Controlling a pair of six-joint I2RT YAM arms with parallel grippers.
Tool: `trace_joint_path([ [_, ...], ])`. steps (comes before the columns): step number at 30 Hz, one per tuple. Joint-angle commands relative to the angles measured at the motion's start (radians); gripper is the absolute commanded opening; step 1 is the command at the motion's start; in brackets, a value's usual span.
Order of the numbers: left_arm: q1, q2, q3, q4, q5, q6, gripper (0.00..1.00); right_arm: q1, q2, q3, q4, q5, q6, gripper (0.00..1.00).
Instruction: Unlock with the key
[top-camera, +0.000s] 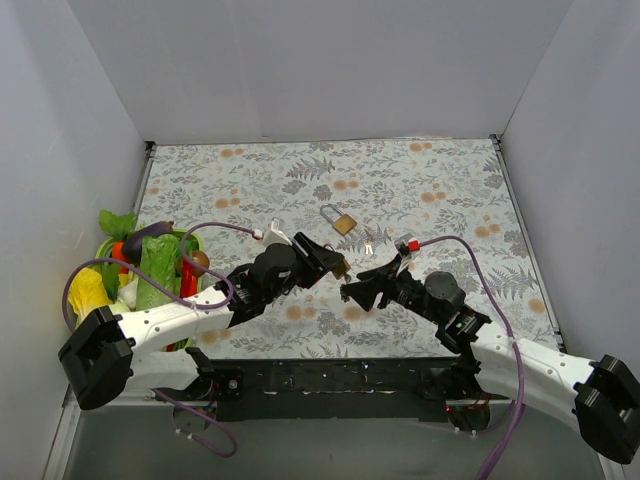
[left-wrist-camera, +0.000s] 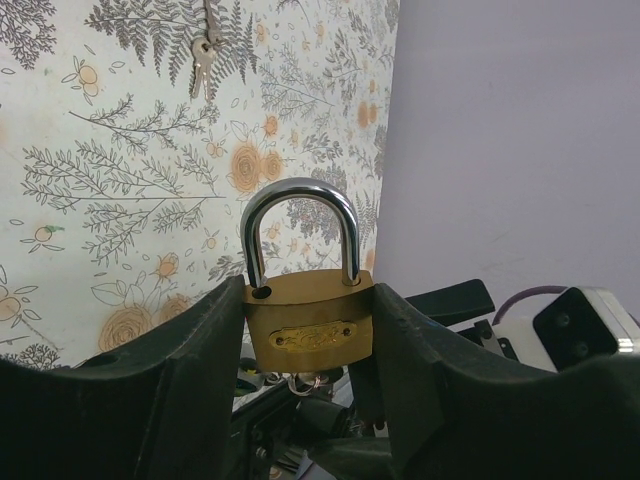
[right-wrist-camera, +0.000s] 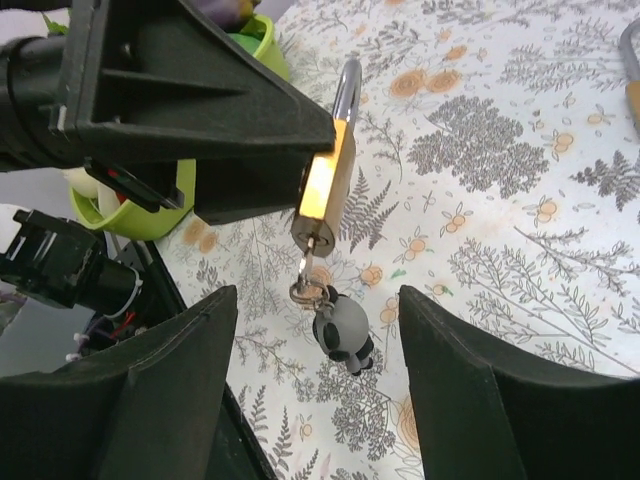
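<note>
Both left gripper jaws pinch a brass padlock with rounded chrome shackle; a key seemingly sits in its base. Right gripper jaws spread wide, empty.

The brass padlock, shackle popped open, stands upright between the left gripper's fingers. Its key sits in the keyhole, below them.

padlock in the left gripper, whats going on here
The left gripper is clamped on a brass padlock, held off the table with its shackle popped open. A key sits in its bottom, a ring and grey charm hanging from it. The right gripper is open just below, touching nothing. A second padlock and spare keys lie on the table.
</note>
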Motion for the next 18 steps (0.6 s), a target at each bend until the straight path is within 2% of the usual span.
trace_joint_path([
  [1,0.004,-0.019,0.056,0.038,-0.003,-0.229,0.00,0.004,0.001,0.071,0.023,0.055,-0.060,0.74],
  [8,0.004,-0.012,0.053,0.052,0.016,-0.230,0.00,0.004,0.093,0.147,0.058,0.047,-0.085,0.75],
  [18,0.004,-0.013,0.055,0.063,0.025,-0.221,0.00,0.004,0.169,0.143,0.130,0.012,-0.077,0.62],
])
